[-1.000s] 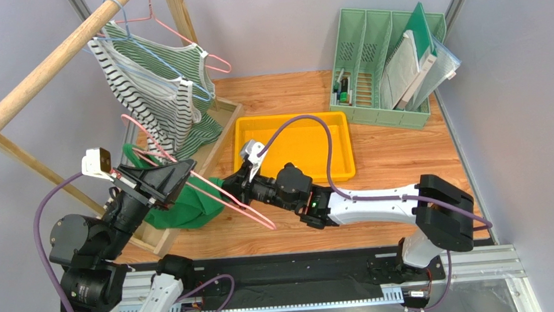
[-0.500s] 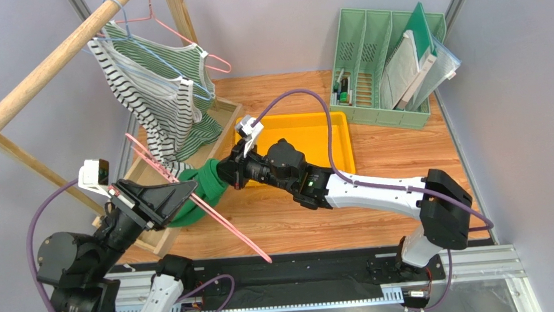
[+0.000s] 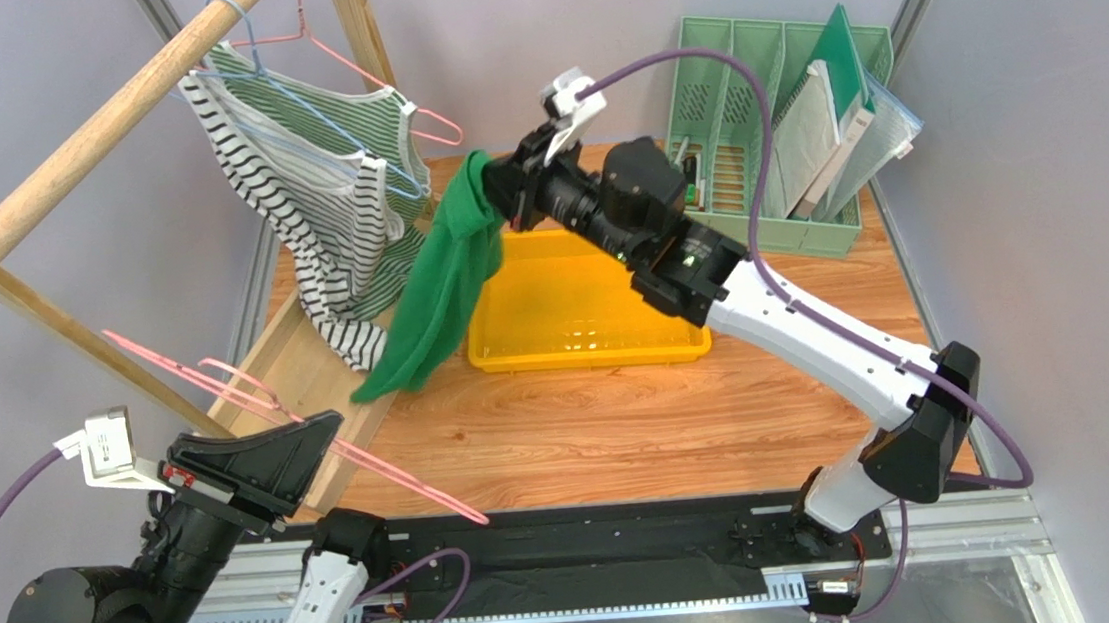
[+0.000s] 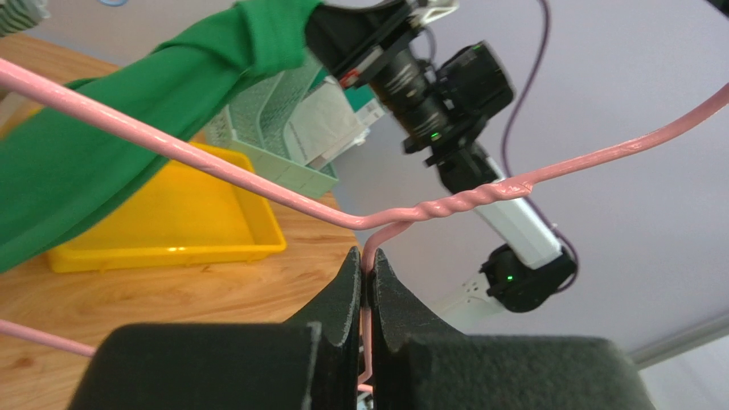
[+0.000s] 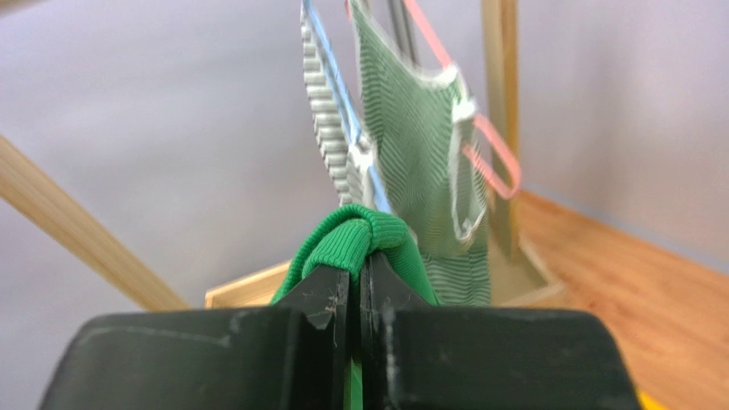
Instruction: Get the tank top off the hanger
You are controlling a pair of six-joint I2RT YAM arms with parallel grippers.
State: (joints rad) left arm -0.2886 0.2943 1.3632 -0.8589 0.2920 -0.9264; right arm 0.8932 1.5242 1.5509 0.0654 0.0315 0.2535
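Clamping pink wire hanger [image 4: 453, 202] just below its twisted neck with left fingers [image 4: 355, 273], pressed together on the wire. Pinching bunched edge of green tank top [image 3: 438, 284] with right fingers [image 5: 352, 282], closed tight. Dangling in air, off the hanger, over left edge of yellow tray [image 3: 590, 301]. Since a second ago: raised tank top clear, pulled hanger back near-left. Around: wooden counter [image 3: 646, 424], striped tops [image 3: 318, 212] on wooden rack [image 3: 93, 134], green file rack [image 3: 738, 100], grey walls.

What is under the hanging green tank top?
Below the green tank top, held by the right gripper, are the yellow tray and wooden table. The tray's left rim is partly covered.
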